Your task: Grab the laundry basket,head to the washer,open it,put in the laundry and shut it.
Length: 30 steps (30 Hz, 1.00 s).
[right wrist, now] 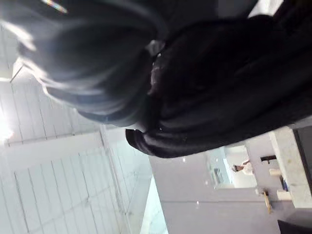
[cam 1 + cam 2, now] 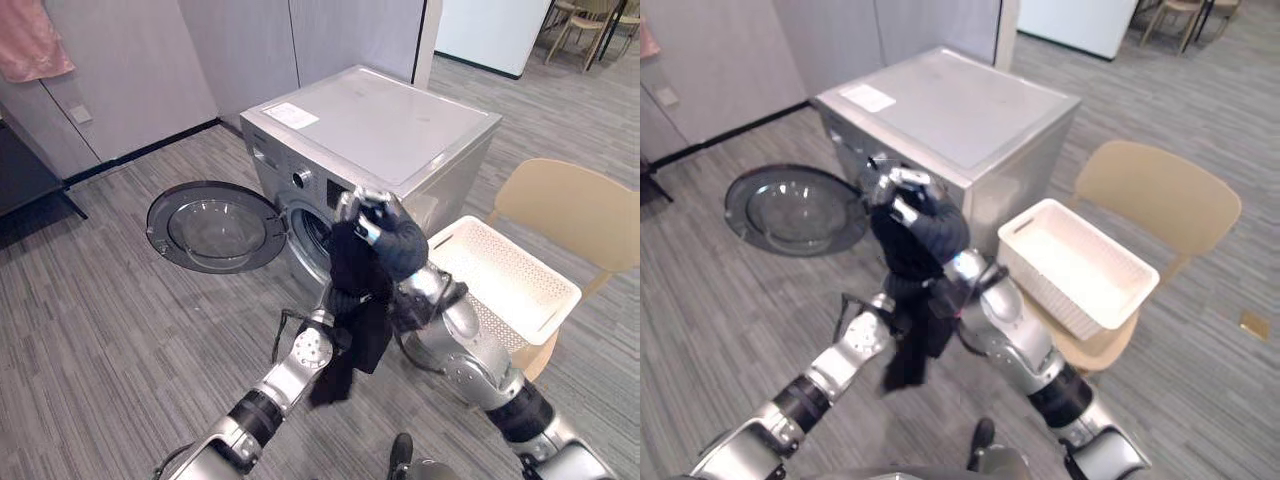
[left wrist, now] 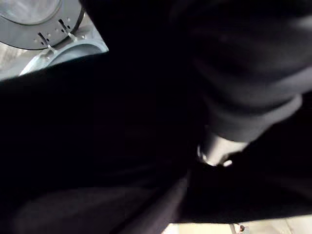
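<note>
Black garment covers the left hand partly, so we can't read its fingers. Right hand sits at the top of the cloth; we can't tell curl from the head views, and its wrist view shows dark cloth and the ceiling. Washer drum opening mostly hidden behind cloth and hand. Chair cut by the right edge.

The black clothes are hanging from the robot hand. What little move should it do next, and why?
Probably close the left hand on the black garment and let go with the right. The door is wide open, the white basket on the chair looks empty, and the right robot hand holds the cloth up just before the drum.
</note>
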{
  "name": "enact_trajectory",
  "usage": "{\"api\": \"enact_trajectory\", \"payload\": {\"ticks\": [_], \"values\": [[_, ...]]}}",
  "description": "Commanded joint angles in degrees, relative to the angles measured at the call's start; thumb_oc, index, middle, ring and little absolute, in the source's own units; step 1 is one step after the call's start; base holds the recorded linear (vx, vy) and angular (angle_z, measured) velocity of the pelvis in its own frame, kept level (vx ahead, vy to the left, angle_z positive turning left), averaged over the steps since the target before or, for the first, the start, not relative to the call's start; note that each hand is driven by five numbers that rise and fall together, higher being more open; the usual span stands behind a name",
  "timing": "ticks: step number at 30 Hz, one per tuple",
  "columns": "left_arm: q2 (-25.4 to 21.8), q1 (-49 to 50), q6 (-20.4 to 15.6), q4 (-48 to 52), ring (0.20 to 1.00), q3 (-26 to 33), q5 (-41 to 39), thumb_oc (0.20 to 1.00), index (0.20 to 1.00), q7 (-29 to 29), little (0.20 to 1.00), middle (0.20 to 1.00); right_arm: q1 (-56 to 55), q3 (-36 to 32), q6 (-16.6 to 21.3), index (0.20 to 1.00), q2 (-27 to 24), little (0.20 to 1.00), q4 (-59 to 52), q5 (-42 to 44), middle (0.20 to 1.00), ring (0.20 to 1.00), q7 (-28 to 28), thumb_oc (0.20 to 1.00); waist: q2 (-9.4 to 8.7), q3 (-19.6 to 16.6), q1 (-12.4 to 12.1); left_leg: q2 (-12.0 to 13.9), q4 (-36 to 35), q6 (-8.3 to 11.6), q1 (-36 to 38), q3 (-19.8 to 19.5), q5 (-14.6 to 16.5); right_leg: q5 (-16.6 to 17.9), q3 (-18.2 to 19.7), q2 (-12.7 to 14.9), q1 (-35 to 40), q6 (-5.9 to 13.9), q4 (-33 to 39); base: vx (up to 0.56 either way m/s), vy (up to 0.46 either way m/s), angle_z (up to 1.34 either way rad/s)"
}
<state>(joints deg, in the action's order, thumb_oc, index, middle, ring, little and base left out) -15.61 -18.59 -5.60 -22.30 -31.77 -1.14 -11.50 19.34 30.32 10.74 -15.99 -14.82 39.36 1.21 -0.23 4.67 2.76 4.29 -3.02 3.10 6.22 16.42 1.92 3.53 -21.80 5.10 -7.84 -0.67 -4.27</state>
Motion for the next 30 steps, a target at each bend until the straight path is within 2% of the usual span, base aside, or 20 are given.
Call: {"api": "enact_trajectory", "payload": {"ticks": [1, 2, 3, 5, 9, 10, 11, 12, 15, 18, 19, 21, 24, 26, 27, 30], "values": [[-0.4, -0.7, -2.8, 3.2, 0.2, 3.0, -0.2, 0.2, 0.2, -0.8, 0.2, 0.2, -1.8, -5.7, 2.0, 0.2, 0.8, 0.2, -2.4, 1.8, 0.2, 0.2, 0.9, 0.2, -2.38, -2.0, 0.1, -0.7, -2.0, -0.03, -2.9, -0.2, -0.7, -5.4, 4.9, 0.2, 8.9, 7.02, 5.3, 0.03, 0.018, -0.09], [-2.2, 3.7, -3.2, 6.3, 0.2, 6.5, -1.1, 0.2, 0.2, -0.1, 0.2, 0.2, -7.7, -9.3, 1.5, 0.2, -0.8, 0.2, -1.2, -0.4, 0.2, 0.2, 0.7, 0.2, -2.11, -1.9, 0.2, -0.8, -2.0, -0.05, -2.3, 0.0, -0.4, -5.2, 5.1, 0.3, 9.5, 7.28, 5.7, 0.01, 0.009, -0.08], [-2.2, 3.8, -3.1, 6.4, 0.2, 6.5, -1.1, 0.2, 0.2, -0.1, 0.2, 0.2, -7.8, -9.3, 1.5, 0.2, -0.8, 0.2, -1.3, -0.4, 0.2, 0.2, 0.7, 0.2, -2.14, -2.1, 0.2, -0.8, -2.0, -0.08, -2.6, 0.0, -0.6, -5.1, 5.1, 0.3, 9.3, 7.25, 5.8, 0.02, 0.006, -0.1], [-3.6, 8.3, -3.5, 9.4, 0.2, 10.2, -2.2, 0.2, 0.2, 0.8, 0.2, 0.2, -13.0, -13.4, 1.1, 0.2, -2.3, 0.2, 0.6, -3.8, 0.2, 0.2, 0.2, 0.2, -1.92, -2.2, 0.3, -0.8, -2.0, -0.02, -2.1, 0.2, -0.3, -5.1, 5.2, 0.4, 10.0, 7.42, 6.2, 0.02, -0.006, -0.08], [-5.1, 16.2, -4.2, 14.8, 0.2, 17.5, -5.7, 0.2, 0.2, 4.0, 0.2, 0.2, -20.2, -21.1, -0.9, 0.2, -5.7, 0.2, 4.9, -15.8, 0.2, 0.2, -1.1, 0.2, -1.63, -2.4, 0.1, -0.9, -2.0, -0.11, -1.8, -0.1, -0.3, -4.9, 5.2, 0.4, 10.7, 7.62, 6.9, 0.01, -0.011, -0.01], [-5.4, 17.8, -4.2, 15.3, 0.2, 18.8, -6.9, 0.2, 0.2, 5.3, 0.2, 0.2, -21.5, -22.2, -1.5, 0.341, -7.1, 0.341, 6.4, -19.2, 0.341, 0.341, -0.7, 0.341, -1.63, -2.2, 0.0, -0.9, -2.0, -0.1, -1.5, -0.2, -0.3, -5.1, 5.3, 0.4, 10.9, 7.66, 6.8, 0.01, -0.062, -0.01], [-5.7, 20.5, -3.6, 15.5, 0.2, 20.7, -9.6, 0.2, 0.2, 8.4, 0.2, 0.2, -23.4, -24.0, -2.9, 1.0, -10.3, 1.0, 7.7, -26.1, 1.0, 1.0, 0.0, 1.0, -1.7, -2.0, -0.2, -0.8, -2.0, -0.12, -1.5, -0.4, -0.4, -5.4, 5.3, 0.3, 11.2, 7.58, 6.7, 0.0, -0.053, -0.02], [-5.7, 20.5, -3.6, 15.6, 0.2, 20.7, -9.6, 0.2, 0.2, 8.5, 0.2, 0.2, -23.4, -24.0, -2.9, 1.0, -10.3, 1.0, 7.6, -26.2, 1.0, 1.0, 0.0, 1.0, -1.72, -2.1, -0.2, -0.9, -2.0, -0.15, -1.7, -0.4, -0.5, -5.3, 5.3, 0.4, 11.0, 7.55, 6.7, 0.0, -0.051, -0.01], [-6.3, 23.5, -2.4, 14.0, 0.2, 22.3, -12.5, 0.2, 0.2, 12.6, 0.2, 0.2, -26.4, -24.7, -4.6, 1.0, -15.2, 1.0, 10.5, -36.8, 1.0, 1.0, 1.3, 1.0, -1.43, -1.6, -0.3, -0.9, -2.0, -0.15, -1.4, -0.8, -0.6, -5.7, 5.3, 0.3, 11.4, 7.49, 6.5, 0.01, -0.026, 0.0], [-6.9, 24.6, -2.1, 12.5, 0.2, 22.6, -12.1, 0.2, 0.2, 13.4, 0.2, 0.2, -27.1, -23.4, -5.4, 1.0, -15.4, 1.0, 14.9, -40.4, 1.0, 1.0, 2.0, 1.0, -1.2, -1.2, -0.2, -0.9, -2.0, -0.17, -1.1, -1.0, -0.8, -6.0, 5.5, 0.1, 11.5, 7.35, 6.4, 0.01, -0.026, -0.01], [-6.8, 25.6, -1.4, 10.0, 0.2, 23.4, -12.3, 0.2, 0.2, 13.7, 0.2, 0.2, -26.8, -22.2, -6.1, 1.0, -15.9, 1.0, 19.6, -45.8, 1.0, 1.0, 1.4, 1.0, -0.93, -0.3, -0.5, -0.9, -1.7, -0.24, -1.0, -1.6, -1.0, -6.4, 5.7, -0.1, 11.4, 7.15, 5.9, -0.01, -0.047, -0.03], [-7.5, 26.0, -0.8, 6.1, 0.2, 24.6, -10.9, 0.2, 0.2, 12.7, 0.2, 0.2, -25.6, -21.1, -6.6, 1.0, -14.8, 1.0, 27.0, -47.7, 1.0, 1.0, 0.2, 1.0, -1.02, 2.8, -1.2, -0.4, 3.5, -0.21, -4.6, -2.6, -0.2, -7.0, 6.0, 0.0, 10.1, 6.47, 4.4, -0.12, -0.077, -0.02], [-7.2, 25.3, 0.0, 1.7, 0.2, 25.5, -11.3, 0.2, 0.2, 11.8, 0.2, 0.2, -24.3, -20.5, -6.7, 1.0, -14.2, 1.0, 32.3, -47.9, 1.0, 1.0, -1.1, 1.0, -1.44, 5.4, -2.2, 0.3, 9.0, 0.66, -10.3, -3.9, -0.1, -7.4, 3.7, 0.6, 8.6, 5.64, 4.0, -0.15, -0.067, 0.02], [-7.2, 25.0, 0.2, 0.4, 0.2, 25.9, -10.7, 0.2, 0.2, 11.8, 0.2, 0.2, -23.9, -20.3, -7.0, 1.0, -14.4, 1.0, 34.6, -48.4, 1.0, 1.0, -1.5, 1.0, -1.49, 5.8, -2.7, 0.7, 10.1, 1.02, -12.2, -3.1, -0.5, -7.7, 1.1, 1.2, 8.6, 5.38, 4.2, -0.01, -0.021, 0.49], [-6.9, 24.9, 0.3, -0.7, 0.2, 26.3, -10.7, 0.2, 0.2, 11.6, 0.2, 0.2, -24.0, -19.9, -6.9, 1.0, -14.4, 1.0, 35.6, -48.9, 1.0, 1.0, -2.0, 1.0, -1.41, 5.7, -2.9, 1.6, 9.9, 1.58, -11.9, -2.4, 0.3, -8.8, 0.0, 1.2, 9.4, 5.72, 4.2, 0.09, 0.011, 0.75], [-6.6, 25.1, 0.9, -1.5, 0.2, 27.3, -10.6, 0.2, 0.2, 10.9, 0.2, 0.2, -24.5, -20.2, -8.0, 1.0, -14.2, 1.0, 37.4, -50.0, 1.0, 1.0, -2.5, 1.0, -1.39, 5.3, -2.6, 4.3, 6.4, 1.66, -12.5, 3.8, -3.0, -8.9, -4.8, 2.3, 10.0, 5.9, 4.2, 0.08, 0.083, 0.98]]}}
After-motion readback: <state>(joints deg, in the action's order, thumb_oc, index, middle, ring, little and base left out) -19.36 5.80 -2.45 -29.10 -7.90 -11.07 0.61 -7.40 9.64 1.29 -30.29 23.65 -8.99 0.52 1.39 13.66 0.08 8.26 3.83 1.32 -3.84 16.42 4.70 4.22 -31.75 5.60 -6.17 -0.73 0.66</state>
